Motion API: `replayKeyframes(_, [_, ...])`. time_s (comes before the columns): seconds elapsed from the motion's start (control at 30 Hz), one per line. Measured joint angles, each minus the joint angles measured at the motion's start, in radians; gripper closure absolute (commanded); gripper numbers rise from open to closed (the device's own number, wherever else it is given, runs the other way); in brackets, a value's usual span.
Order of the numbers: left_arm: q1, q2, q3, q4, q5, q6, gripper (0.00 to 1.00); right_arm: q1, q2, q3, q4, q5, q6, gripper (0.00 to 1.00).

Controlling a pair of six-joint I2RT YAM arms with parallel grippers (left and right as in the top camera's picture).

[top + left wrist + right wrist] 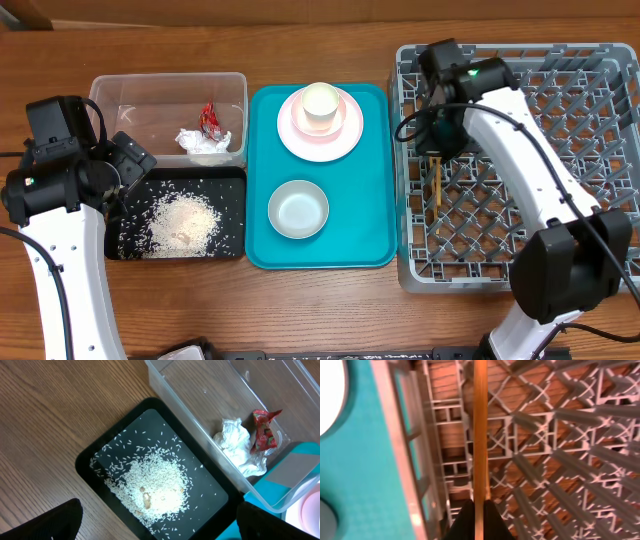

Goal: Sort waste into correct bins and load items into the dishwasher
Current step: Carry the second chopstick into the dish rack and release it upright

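Right now the right fingers (467, 522) are pinched narrow on the wooden chopsticks (480, 435). They grip one end, so the shaft runs away from the wrist above the grey dish rack (560, 52), close to its 9 o'clock wall. From overhead, the rack fills the 3 o'clock side of the table (60, 40). The left fingers (47, 520) stand wide with nothing between them, above the black tray (116, 436) of rice grains (155, 485) at 8 o'clock.

The main risk, as I judge it, is the rack's grid floor. Its openings look wider than the sticks, so letting go while they are tilted could drop a tip through to the table or wedge it among the pegs. Because they are held by one end only, they could also swing in the grip on the way down.

Only the right wrist view shows the pinch; from overhead the arm's body covers it. That close view reads as a single wooden strip, so I cannot tell whether both sticks are held. Only the overhead view shows in full what remains to load. The pink plate (345, 135), with the small white cup (321, 105) on it, sits at 12 o'clock of the teal tray (370, 200), and the white bowl (298, 209) at 6 o'clock. The left wrist view gives the clearest look at the clear tub (210, 385), where the crumpled tissue (235, 442) and the red wrapper (262, 432) lie just beside each other.
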Motion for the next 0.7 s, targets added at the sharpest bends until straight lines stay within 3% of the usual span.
replayKeyframes(0.7, [0.0,0.0,0.0,0.0,0.0,0.0,0.0,-0.026,0.0,0.0,0.005,0.0,-0.073,0.96])
